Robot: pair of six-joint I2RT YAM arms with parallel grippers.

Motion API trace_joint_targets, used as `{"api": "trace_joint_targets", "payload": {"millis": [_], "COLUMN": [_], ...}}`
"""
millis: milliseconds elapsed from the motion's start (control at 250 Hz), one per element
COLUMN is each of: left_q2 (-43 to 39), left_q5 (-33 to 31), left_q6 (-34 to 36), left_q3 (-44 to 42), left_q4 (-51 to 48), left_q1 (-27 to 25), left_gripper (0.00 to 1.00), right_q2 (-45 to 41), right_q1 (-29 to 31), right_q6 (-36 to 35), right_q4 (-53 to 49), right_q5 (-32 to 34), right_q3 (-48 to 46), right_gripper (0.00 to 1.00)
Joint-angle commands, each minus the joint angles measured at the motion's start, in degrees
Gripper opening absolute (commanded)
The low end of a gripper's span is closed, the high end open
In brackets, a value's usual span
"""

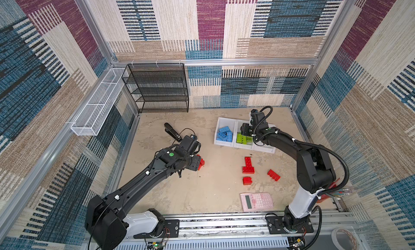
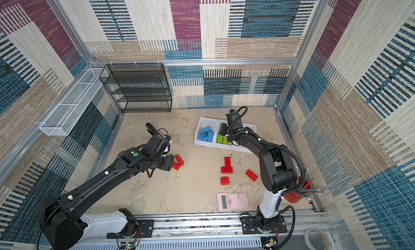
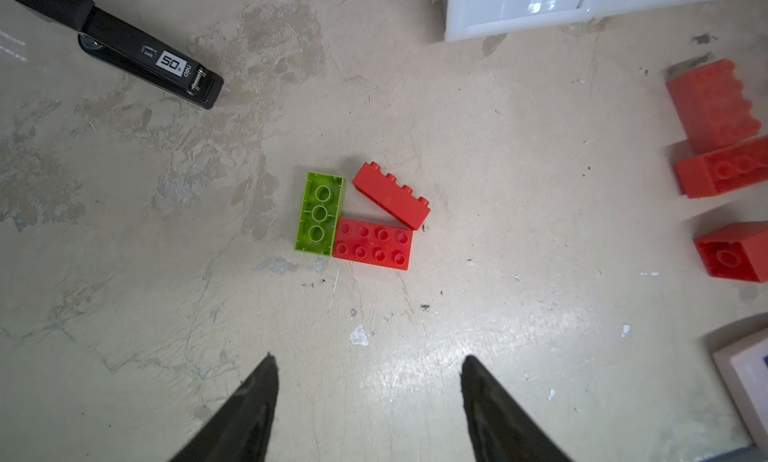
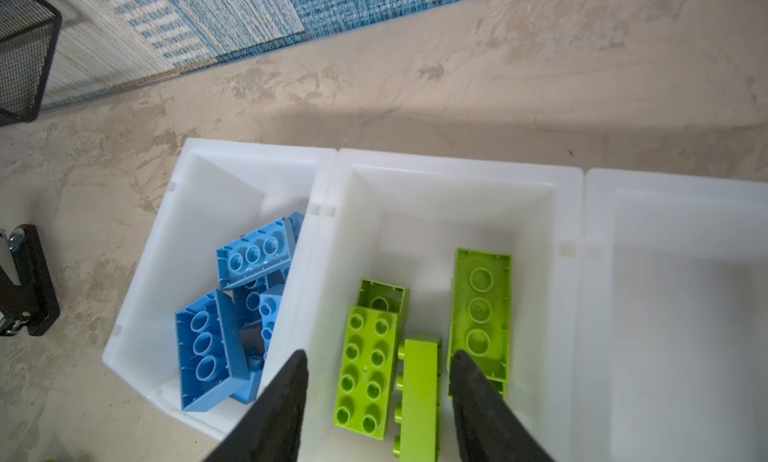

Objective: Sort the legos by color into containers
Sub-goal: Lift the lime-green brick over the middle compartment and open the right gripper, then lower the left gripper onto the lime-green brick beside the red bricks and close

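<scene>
- Blue legos (image 4: 232,314) lie heaped in the end white bin (image 4: 199,161), and lime green legos (image 4: 365,364) lie in the middle bin (image 4: 457,161) beside it.
- The right gripper (image 4: 379,354) hangs over the middle bin with its jaws apart, holding nothing.
- One loose green brick (image 3: 319,213) lies hollow side up on the table (image 3: 540,190), hemmed along one long side by two red bricks (image 3: 372,244).
- The left gripper (image 3: 368,358) hovers near that cluster, jaws apart, holding nothing.
- More red bricks (image 1: 248,165) are scattered between the bins and a pink calculator (image 1: 256,201).
- A black stapler (image 3: 137,53) lies well apart from the cluster.
- A black mesh rack (image 1: 157,89) and a white wire basket (image 1: 96,102) stand along the walls.
</scene>
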Motion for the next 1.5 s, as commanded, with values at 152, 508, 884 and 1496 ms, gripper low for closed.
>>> {"api": "trace_joint_targets", "payload": {"millis": [152,508,884,1496], "left_q2": [6.6,18.9,30.5,39.0], "left_q5": [0.9,1.9,0.9,3.7], "left_q6": [0.6,2.3,3.8,4.1], "left_q3": [4.1,11.7,17.2,21.5], "left_q4": [-3.8,-8.3,-10.1,-9.9], "left_q1": [2.4,5.6,8.5,11.6], "left_gripper": [0.57,0.6,0.7,0.54], "right_q2": [-7.9,-21.2,-25.1,-22.7], "right_q1": [0.3,3.0,4.5,4.5], "right_q6": [-0.8,1.2,1.4,1.9], "right_q4": [4.4,14.5,18.8,21.5], "right_q5": [-5.6,-17.8,-20.7,-21.6], "right_q3": [-8.6,-26.5,-31.4,-32.2], "right_gripper": [0.62,0.65,0.66,0.63]}}
